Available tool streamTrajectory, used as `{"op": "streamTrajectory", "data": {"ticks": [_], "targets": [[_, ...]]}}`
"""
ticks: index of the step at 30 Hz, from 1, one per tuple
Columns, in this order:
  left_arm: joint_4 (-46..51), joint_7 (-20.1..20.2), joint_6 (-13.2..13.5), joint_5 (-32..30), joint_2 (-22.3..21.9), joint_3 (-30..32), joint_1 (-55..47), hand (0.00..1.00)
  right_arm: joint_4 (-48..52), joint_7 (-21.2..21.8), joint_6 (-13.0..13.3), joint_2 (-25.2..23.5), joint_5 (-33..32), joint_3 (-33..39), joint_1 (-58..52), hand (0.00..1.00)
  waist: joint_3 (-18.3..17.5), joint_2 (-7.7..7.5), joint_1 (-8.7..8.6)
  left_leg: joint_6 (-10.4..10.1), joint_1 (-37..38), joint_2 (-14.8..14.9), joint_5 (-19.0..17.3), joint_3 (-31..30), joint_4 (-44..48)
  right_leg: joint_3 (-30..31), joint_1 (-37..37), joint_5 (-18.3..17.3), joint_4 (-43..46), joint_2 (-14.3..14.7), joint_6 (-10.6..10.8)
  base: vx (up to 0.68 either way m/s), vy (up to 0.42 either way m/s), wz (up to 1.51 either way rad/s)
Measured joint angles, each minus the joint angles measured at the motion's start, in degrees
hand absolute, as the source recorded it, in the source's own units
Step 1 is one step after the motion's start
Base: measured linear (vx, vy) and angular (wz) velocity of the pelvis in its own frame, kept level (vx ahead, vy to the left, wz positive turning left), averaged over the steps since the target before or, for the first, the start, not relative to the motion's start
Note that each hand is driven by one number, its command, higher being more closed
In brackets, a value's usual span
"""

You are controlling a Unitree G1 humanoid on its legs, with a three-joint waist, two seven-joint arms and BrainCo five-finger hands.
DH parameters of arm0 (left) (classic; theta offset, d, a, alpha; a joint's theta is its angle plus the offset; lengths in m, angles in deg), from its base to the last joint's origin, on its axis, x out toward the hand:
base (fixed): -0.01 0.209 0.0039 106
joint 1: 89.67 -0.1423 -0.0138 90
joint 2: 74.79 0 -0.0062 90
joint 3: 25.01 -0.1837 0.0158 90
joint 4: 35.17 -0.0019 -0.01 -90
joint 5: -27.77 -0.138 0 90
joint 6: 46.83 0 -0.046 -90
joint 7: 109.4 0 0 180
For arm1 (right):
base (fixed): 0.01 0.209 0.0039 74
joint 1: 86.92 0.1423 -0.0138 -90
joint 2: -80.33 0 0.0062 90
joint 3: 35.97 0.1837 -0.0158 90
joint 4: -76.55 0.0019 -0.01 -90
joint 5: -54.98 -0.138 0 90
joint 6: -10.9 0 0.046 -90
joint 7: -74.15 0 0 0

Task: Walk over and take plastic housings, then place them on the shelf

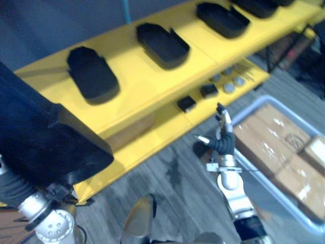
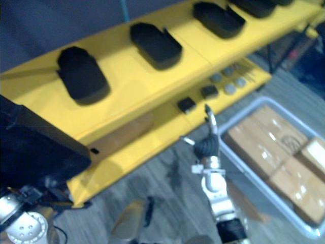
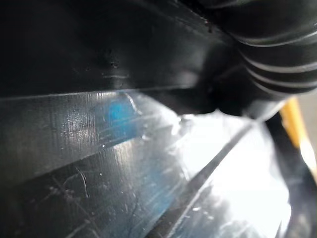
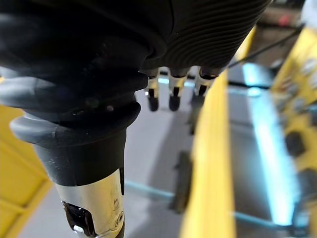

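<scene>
Yellow shelf (image 1: 129,68) just beyond black housing (image 1: 45,137) against left hand (image 3: 277,54).

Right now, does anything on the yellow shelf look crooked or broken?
Nothing stands out. The black plastic housings lie in a spaced row on top of the yellow shelf, none visibly tipped or cracked.

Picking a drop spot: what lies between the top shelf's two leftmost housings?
Bare yellow shelf separates leftmost housing and second housing, per the left eye view.

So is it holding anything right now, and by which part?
A black plastic housing rides at the left hand; the hold itself is hidden. The right hand is open, empty.
</scene>
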Motion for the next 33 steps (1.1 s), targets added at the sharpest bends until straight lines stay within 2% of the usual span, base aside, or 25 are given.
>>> {"op": "streamTrajectory", "data": {"ticks": [1, 3, 4, 5, 6, 8, 9, 10, 11, 12, 13, 14, 15, 16, 18, 20, 22, 25, 26, 27, 30, 31, 33], "targets": [[0.72, -0.78, 0.0, -0.4, 0.79, 0.27, 0.23, 1.0, 0.0, 0.05, 0.3, 0.26, 0.06, 0.36, 1.08, 0.0, -0.42, 0.14, -0.01, 0.12, 1.15, 0.18, -0.07, -0.81, -1.04, 1.23, -0.9, -1.63, 1.34, 0.83, 0.06, 0.34, 0.107, 0.28], [1.43, -1.87, -0.34, -0.51, 3.5, 1.27, 3.7, 1.0, -0.37, 0.34, 2.29, 2.33, -0.29, 3.6, 6.94, 0.0, -1.75, 2.09, -0.72, 0.15, 5.46, 1.78, -0.15, -4.19, -5.49, 3.58, -5.56, -7.61, -1.29, 7.13, -0.44, 0.29, 0.06, 0.37], [1.37, -2.01, -0.73, -0.51, 3.91, 1.51, 4.93, 1.0, -0.44, 0.77, 2.62, 3.16, -0.99, 4.42, 8.35, 0.0, -2.23, 2.4, -0.98, 0.37, 6.19, 2.14, -0.28, -4.73, -6.53, 4.27, -7.25, -8.18, -3.35, 8.6, -0.94, 0.25, 0.012, 0.48], [1.08, -2.27, -2.13, -0.43, 4.46, 1.55, 7.32, 1.0, -0.61, 1.68, 3.05, 5.1, -2.4, 6.13, 10.4, 0.0, -3.6, 3.17, -1.17, 0.33, 7.04, 2.54, -0.46, -6.13, -8.01, 7.24, -11.52, -8.07, -8.91, 11.66, -0.8, 0.26, -0.034, 0.82], [-0.35, -2.37, -2.9, -0.37, 5.06, 1.51, 9.28, 1.0, -0.62, 2.31, 3.22, 7.16, -2.81, 7.83, 11.15, 0.0, -4.93, 3.31, -2.36, -0.06, 7.26, 2.75, -0.92, -8.98, -8.38, 11.12, -14.37, -7.07, -15.45, 14.13, 0.57, 0.34, -0.099, 1.01], [-2.58, -2.43, -4.27, -0.32, 5.9, 1.42, 11.15, 1.0, -0.64, 2.36, 2.59, 9.4, -2.92, 9.81, 11.05, 0.0, -5.31, 3.01, -3.51, -1.77, 9.18, 2.82, -1.48, -12.63, -8.36, 16.25, -15.33, -4.23, -25.13, 16.26, 2.89, 0.4, -0.206, 1.21], [-3.14, -2.39, -4.61, -0.07, 5.87, 1.42, 11.03, 1.0, -0.64, 2.34, 2.18, 9.62, -2.92, 10.16, 10.94, 0.0, -5.6, 2.55, -3.85, -2.37, 9.56, 2.81, -1.82, -13.61, -8.17, 17.52, -15.13, -2.49, -27.93, 16.4, 3.02, 0.33, -0.233, 1.31], [-3.59, -2.13, -5.09, 0.03, 5.9, 1.25, 10.27, 1.0, -0.6, 2.34, 1.76, 9.6, -3.44, 10.73, 10.62, 0.0, -6.69, 0.72, -3.92, -3.91, 10.15, 2.6, -2.81, -14.21, -7.98, 19.73, -14.97, 1.98, -31.14, 16.4, 2.92, 0.41, -0.381, 1.44], [-3.93, -1.43, -5.1, -0.01, 5.23, 0.67, 9.77, 1.0, -0.34, 2.53, 1.6, 10.35, -4.45, 11.17, 10.43, 0.0, -7.78, -0.19, -4.17, -6.23, 10.13, 3.22, -4.76, -14.84, -7.55, 20.23, -14.3, 7.56, -30.35, 16.46, 5.82, 0.41, -0.373, 1.34], [-3.69, -0.98, -5.41, 0.08, 3.5, -0.33, 8.48, 1.0, -0.23, 2.73, 1.12, 11.3, -5.34, 11.58, 10.42, 0.0, -8.77, 1.58, -3.42, -6.96, 10.46, 5.81, -5.06, -15.16, -7.71, 18.0, -13.76, 6.84, -29.61, 18.32, 4.51, 0.5, -0.405, 0.9], [-3.46, -0.34, -6.2, 0.11, 2.7, -0.32, 7.07, 1.0, 0.17, 3.87, -0.06, 12.27, -7.64, 11.79, 11.15, 0.0, -9.53, 3.06, -1.95, -8.65, 11.25, 8.61, -4.02, -13.15, -9.77, 16.49, -13.13, 5.97, -29.66, 20.02, 3.24, 0.35, -0.255, 0.36], [-3.46, 0.0, -6.55, 0.18, 2.72, -0.23, 6.69, 1.0, 0.31, 4.44, -0.6, 12.59, -8.73, 11.81, 11.6, 0.0, -9.74, 3.41, -1.94, -9.46, 11.45, 9.51, -2.97, -11.25, -10.97, 15.59, -12.77, 5.63, -29.69, 20.23, 2.68, 0.37, -0.265, 0.49], [-3.47, 1.03, -6.97, 0.58, 2.63, -0.41, 6.56, 1.0, 0.73, 5.69, -0.92, 12.81, -10.36, 12.3, 11.58, 0.0, -9.91, 3.71, -2.49, -9.81, 12.11, 10.65, -0.36, -6.04, -13.3, 13.2, -11.1, 5.39, -30.54, 20.05, 2.3, 0.26, -0.191, 0.67], [-3.46, 1.62, -6.99, 0.54, 2.64, -0.85, 6.73, 1.0, 1.24, 6.21, -1.04, 12.8, -10.82, 12.86, 11.07, 0.0, -9.96, 3.79, -3.18, -9.51, 12.33, 11.07, 0.8, -3.16, -13.91, 11.65, -9.68, 5.39, -31.54, 19.83, 2.29, 0.18, -0.121, 1.11], [-3.37, 2.46, -6.94, 0.5, 2.6, -3.13, 7.27, 1.0, 5.72, 6.99, -1.1, 12.78, -11.28, 16.14, 7.02, 0.0, -10.06, 3.84, -5.54, -8.13, 13.33, 11.63, 3.27, 6.33, -15.2, 5.48, -3.27, 5.38, -35.56, 18.9, 2.33, 0.17, -0.082, 1.21], [-3.34, 2.56, -7.07, 0.44, 2.61, -2.68, 7.09, 1.0, 10.0, 7.4, -0.72, 12.79, -11.25, 18.58, 4.69, 0.0, -10.85, 3.67, -5.56, -8.12, 14.24, 10.97, 4.49, 6.26, -18.14, 3.25, -1.33, 5.57, -37.68, 18.63, 2.64, 0.11, -0.027, 0.7], [-3.03, 2.01, -8.68, -0.59, 2.64, -1.77, 6.91, 1.0, 12.22, 7.29, -0.27, 12.77, -11.25, 19.81, 4.39, 0.0, -11.41, 3.28, -5.42, -8.04, 14.03, 10.3, 5.45, 5.36, -20.16, 1.84, -0.78, 6.14, -39.69, 18.23, 3.56, 0.05, 0.019, 0.45], [-2.9, 3.43, -13.1, -3.32, 3.78, 3.37, 4.8, 1.0, 13.61, 6.05, 0.16, 12.1, -11.22, 20.78, 3.33, 0.0, -11.6, 2.92, -5.42, -7.69, 14.41, 9.02, 6.77, 4.48, -22.18, -0.2, 1.14, 6.87, -41.92, 17.73, 4.66, 0.0, 0.018, 0.35], [-2.49, 5.62, -15.37, -4.82, 4.93, 7.35, 3.21, 1.0, 14.77, 5.06, 0.16, 11.73, -10.46, 21.13, 2.17, 0.0, -11.68, 2.94, -5.37, -7.46, 15.26, 8.7, 7.33, 4.33, -23.43, -0.84, 1.97, 7.04, -42.6, 17.34, 4.93, 0.01, 0.031, 0.2], [-2.5, 6.68, -16.34, -5.13, 5.94, 9.49, 2.24, 1.0, 15.15, 4.66, 0.16, 11.53, -9.76, 21.23, 1.63, 0.0, -12.02, 2.92, -5.39, -7.49, 15.35, 8.59, 7.58, 4.25, -23.95, -1.02, 2.0, 7.06, -42.72, 17.3, 4.97, 0.01, 0.03, 0.16], [-6.45, 12.49, -21.0, -5.04, 13.94, 17.88, -0.71, 1.0, 16.07, 3.37, -0.49, 11.48, -7.81, 21.68, -0.25, 0.0, -12.45, 3.1, -5.11, -7.49, 16.06, 8.48, 8.57, 4.68, -25.93, -1.11, 1.91, 7.16, -42.95, 17.19, 5.06, 0.0, 0.005, 0.04], [-11.89, 15.49, -22.49, -4.93, 18.25, 19.43, -0.76, 1.0, 16.36, 2.93, -1.07, 11.52, -7.22, 21.77, -0.74, 0.0, -12.74, 3.47, -5.14, -7.58, 16.18, 8.53, 8.67, 5.15, -26.34, -1.08, 1.89, 7.26, -43.1, 17.24, 5.06, -0.04, -0.01, -0.04], [-23.28, 20.04, -23.6, -4.2, 25.14, 20.35, -0.68, 1.0, 16.9, 2.22, -2.57, 11.88, -7.05, 21.84, -2.18, 0.0, -13.02, 3.98, -5.25, -7.57, 16.64, 8.52, 8.81, 6.27, -26.83, -0.09, 1.66, 7.76, -43.65, 17.41, 5.12, -0.05, -0.008, -0.19]]}}
